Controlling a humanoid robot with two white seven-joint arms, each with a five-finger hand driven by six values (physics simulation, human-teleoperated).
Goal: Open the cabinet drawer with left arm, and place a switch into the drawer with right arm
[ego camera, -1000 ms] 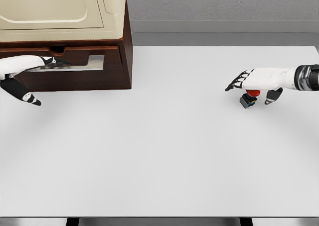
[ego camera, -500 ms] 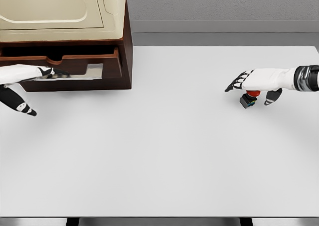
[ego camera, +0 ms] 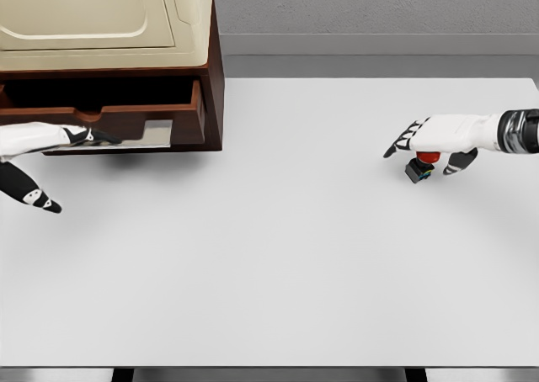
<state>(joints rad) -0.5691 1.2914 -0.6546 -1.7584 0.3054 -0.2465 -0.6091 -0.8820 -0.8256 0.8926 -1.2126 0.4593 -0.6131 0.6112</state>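
A dark brown cabinet point(ego camera: 215, 79) with a cream top stands at the table's back left. Its drawer point(ego camera: 135, 114) is pulled partly out, leaving a dark gap above the front panel. My left hand point(ego camera: 52, 136) reaches in from the left edge with its fingers hooked on the drawer's silver handle point(ego camera: 139, 138) and its thumb hanging below. The switch point(ego camera: 420, 167), a small black box with a red button, sits on the table at the right. My right hand point(ego camera: 438, 136) hovers just over it, fingers spread and thumb down beside it.
The white table point(ego camera: 278, 256) fills the view. Its far edge meets a grey wall, and its front edge lies near the picture's bottom. A cream appliance body point(ego camera: 93, 16) sits on top of the cabinet.
The drawer has slid further out toward me, with my left hand drawing back on its handle. My right hand stays over the switch, barely shifted.
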